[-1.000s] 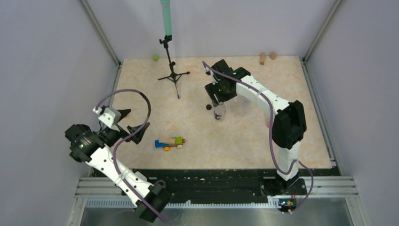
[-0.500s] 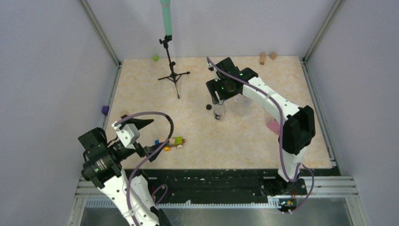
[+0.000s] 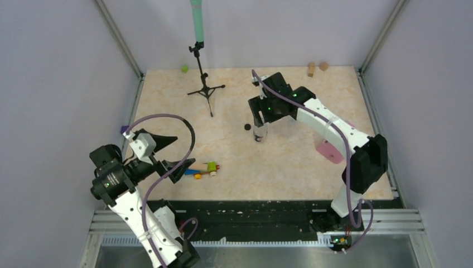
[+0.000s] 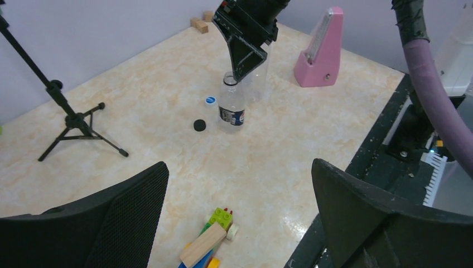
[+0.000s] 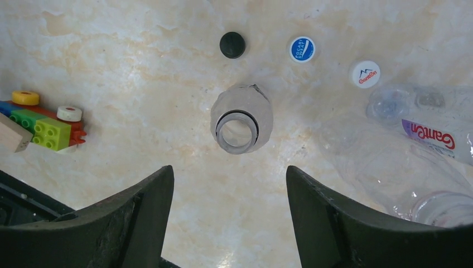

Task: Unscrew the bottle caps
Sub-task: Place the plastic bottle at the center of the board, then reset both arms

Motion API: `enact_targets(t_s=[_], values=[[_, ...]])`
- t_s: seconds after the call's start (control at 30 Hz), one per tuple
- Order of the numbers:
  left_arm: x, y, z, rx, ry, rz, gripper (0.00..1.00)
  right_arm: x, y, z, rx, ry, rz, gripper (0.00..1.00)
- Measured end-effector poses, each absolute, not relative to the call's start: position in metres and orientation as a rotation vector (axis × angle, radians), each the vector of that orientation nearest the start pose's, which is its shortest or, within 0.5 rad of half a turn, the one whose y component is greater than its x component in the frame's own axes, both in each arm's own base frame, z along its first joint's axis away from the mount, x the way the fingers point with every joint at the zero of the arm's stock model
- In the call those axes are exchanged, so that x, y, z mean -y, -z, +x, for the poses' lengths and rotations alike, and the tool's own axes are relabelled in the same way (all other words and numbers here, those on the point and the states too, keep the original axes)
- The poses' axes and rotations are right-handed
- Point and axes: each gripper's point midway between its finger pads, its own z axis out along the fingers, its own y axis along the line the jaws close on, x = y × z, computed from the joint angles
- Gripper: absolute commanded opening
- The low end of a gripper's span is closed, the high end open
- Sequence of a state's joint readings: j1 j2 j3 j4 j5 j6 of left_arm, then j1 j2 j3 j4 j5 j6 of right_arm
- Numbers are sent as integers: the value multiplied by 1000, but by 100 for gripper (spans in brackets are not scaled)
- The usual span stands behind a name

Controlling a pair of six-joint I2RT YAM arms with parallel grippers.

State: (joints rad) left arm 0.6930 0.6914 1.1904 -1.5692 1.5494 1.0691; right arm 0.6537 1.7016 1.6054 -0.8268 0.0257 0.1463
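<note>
- Hovering just above the upright bottle [image 5: 241, 125], right gripper [image 5: 228, 181]: jaws well apart, holding nothing; bottle neck open, no cap.
- black cap [image 5: 232, 44], blue cap [image 5: 302, 49], white cap [image 5: 365, 74] lie loose on the table [image 5: 139, 84] nearby.
- left gripper [image 4: 240, 167] fully spread, empty.
- Judgement: unscrewing looks finished; next, lift clear without tipping the bottle.
</note>
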Motion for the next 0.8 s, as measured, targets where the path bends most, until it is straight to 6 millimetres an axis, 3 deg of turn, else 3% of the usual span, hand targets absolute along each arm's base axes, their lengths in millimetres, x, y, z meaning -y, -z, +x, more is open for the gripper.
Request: enact_targets(t_s=[0.1,0.23,0.43,0.5,0.57,0.7,0.8], values=[[107,-330,147,-1490,746,681,99,-260,-198,333,-2407,-317,-607,72],[89,-310,172,-1559,880,577,99,-263,-206,333,-2379,-332,-597,72],[73,-281,201,-1633,1055,461,99,-264,-200,331,-2385,-334,-592,72],[87,-273,200,-1639,1145,520,98,-266,-200,330,-2383,-339,-592,72],[118,-270,187,-1616,1263,681,98,-267,-198,329,-2383,-339,-596,72],[175,-283,143,-1459,1425,1060,99,-266,-192,326,-2389,-333,-600,72],[201,-289,110,-1296,1498,1281,98,-263,-186,321,-2401,-328,-605,72]])
